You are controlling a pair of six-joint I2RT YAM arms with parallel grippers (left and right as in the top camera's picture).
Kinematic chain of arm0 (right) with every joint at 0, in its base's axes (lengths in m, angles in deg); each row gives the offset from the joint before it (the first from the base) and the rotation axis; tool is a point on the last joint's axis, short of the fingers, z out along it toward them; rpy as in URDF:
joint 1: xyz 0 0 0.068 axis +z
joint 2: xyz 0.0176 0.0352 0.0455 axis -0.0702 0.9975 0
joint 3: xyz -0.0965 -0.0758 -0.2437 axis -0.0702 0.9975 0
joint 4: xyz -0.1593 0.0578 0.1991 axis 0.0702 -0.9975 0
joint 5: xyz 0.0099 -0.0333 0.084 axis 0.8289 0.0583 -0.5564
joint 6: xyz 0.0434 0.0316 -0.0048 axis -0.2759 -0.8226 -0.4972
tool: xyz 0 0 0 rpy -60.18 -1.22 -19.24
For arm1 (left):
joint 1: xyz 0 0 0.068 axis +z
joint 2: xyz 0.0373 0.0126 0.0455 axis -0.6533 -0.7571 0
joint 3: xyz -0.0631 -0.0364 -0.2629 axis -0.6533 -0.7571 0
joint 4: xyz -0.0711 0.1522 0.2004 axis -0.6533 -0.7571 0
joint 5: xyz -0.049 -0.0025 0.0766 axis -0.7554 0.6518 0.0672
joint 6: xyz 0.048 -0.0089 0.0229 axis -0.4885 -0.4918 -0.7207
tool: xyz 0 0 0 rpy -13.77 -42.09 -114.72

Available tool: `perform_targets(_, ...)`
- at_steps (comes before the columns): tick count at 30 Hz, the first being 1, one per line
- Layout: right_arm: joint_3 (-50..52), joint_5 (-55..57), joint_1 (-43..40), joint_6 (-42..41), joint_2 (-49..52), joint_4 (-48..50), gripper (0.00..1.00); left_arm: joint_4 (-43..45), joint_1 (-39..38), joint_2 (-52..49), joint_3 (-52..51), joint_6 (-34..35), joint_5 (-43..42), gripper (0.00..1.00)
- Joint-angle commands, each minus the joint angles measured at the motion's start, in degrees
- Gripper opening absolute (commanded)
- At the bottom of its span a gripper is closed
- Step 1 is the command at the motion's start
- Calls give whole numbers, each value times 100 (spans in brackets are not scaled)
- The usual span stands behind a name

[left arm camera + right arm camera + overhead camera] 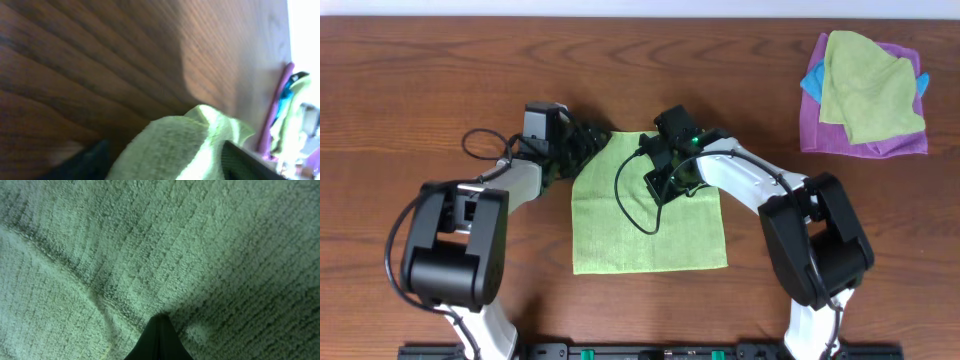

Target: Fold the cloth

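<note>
The bright lime-green cloth (650, 235) lies flat in the middle of the table. Its far-left corner is bunched up. My left gripper (582, 150) is at that corner. In the left wrist view a raised fold of cloth (175, 145) fills the gap between the two fingers (162, 165), but it is still open, and closing. My right gripper (670, 180) is on the cloth's far-right part. In the right wrist view its fingertips (159, 322) meet in one dark point, pinching the puckered cloth (150, 240). The white tag is not in view.
A pile of other cloths sits at the far right of the table: a purple cloth (820, 135), a duller yellow-green cloth (870, 90) on top and a bit of blue (812, 80). The pile also shows in the left wrist view (280, 115).
</note>
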Motion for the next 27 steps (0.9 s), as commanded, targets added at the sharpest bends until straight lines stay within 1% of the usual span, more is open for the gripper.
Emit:
perform_targets(1, 175, 535, 22, 68, 332, -57, 1, -238, -57, -555, -356, 9, 470, 27)
perform_targets(2, 175, 535, 22, 66, 332, -59, 1, -240, -55, -555, -352, 11, 627, 15)
perform_targets(3, 175, 535, 22, 68, 332, -59, 1, -243, -42, -555, -352, 11, 726, 8)
perform_targets(5, 175, 535, 22, 66, 332, -68, 2, -247, 4, -555, -352, 4, 872, 6)
perform_targets(6, 175, 535, 22, 66, 332, -74, 1, -258, 50, -555, -352, -2, 909, 9)
perform_targets(8, 175, 535, 22, 66, 332, -74, 2, -286, 151, -555, -352, -59, 968, 29)
perform_targets(9, 175, 535, 22, 66, 332, -74, 1, -302, 214, -555, -352, -98, 1001, 36)
perform_targets(10, 175, 535, 22, 66, 332, -76, 1, -345, 308, -553, -352, -140, 1060, 48)
perform_targets(11, 175, 544, 22, 68, 332, -94, 1, -415, 409, -553, -352, -149, 1137, 96)
perform_targets(16, 175, 931, 20, 68, 332, -179, 1, -765, 1075, -544, -352, -310, 1032, 95)
perform_targets(20, 175, 942, 20, 68, 332, -205, 2, -629, 1513, -544, -352, -199, 435, 95)
perform_targets(24, 175, 942, 22, 68, 332, -203, 2, -468, 1598, -544, -352, -299, -52, 95)
perform_targets(27, 175, 942, 22, 68, 332, -203, 1, -629, 1462, -544, -352, -483, -782, 95)
